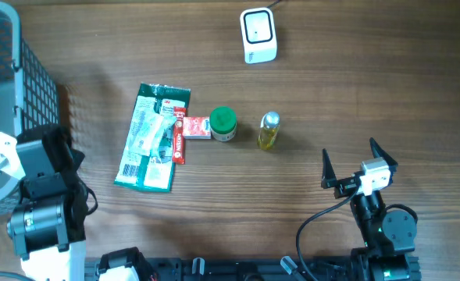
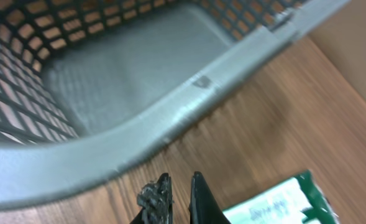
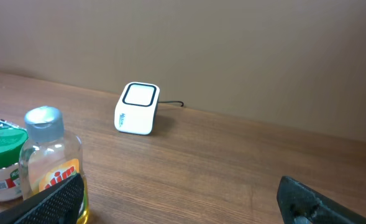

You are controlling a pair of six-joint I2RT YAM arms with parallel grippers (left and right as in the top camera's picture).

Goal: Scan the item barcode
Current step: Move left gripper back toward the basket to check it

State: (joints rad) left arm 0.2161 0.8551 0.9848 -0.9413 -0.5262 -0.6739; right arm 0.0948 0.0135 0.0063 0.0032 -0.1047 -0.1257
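Note:
A white barcode scanner (image 1: 258, 35) stands at the back of the wooden table, and it also shows in the right wrist view (image 3: 137, 108). In a row mid-table lie a green-and-white packet (image 1: 151, 137), a small red box (image 1: 192, 127), a green-lidded jar (image 1: 223, 123) and a small yellow oil bottle (image 1: 269, 130). My left gripper (image 2: 180, 180) is shut on nothing. It hovers by the basket rim, left of the packet (image 2: 276, 202). My right gripper (image 1: 348, 150) stands wide open and empty, right of the bottle (image 3: 49, 152).
A grey mesh basket (image 1: 3, 101) fills the left edge, its rim (image 2: 170, 118) just ahead of my left fingers. The scanner's cable runs off the back edge. Bare wood lies between my right gripper and the scanner.

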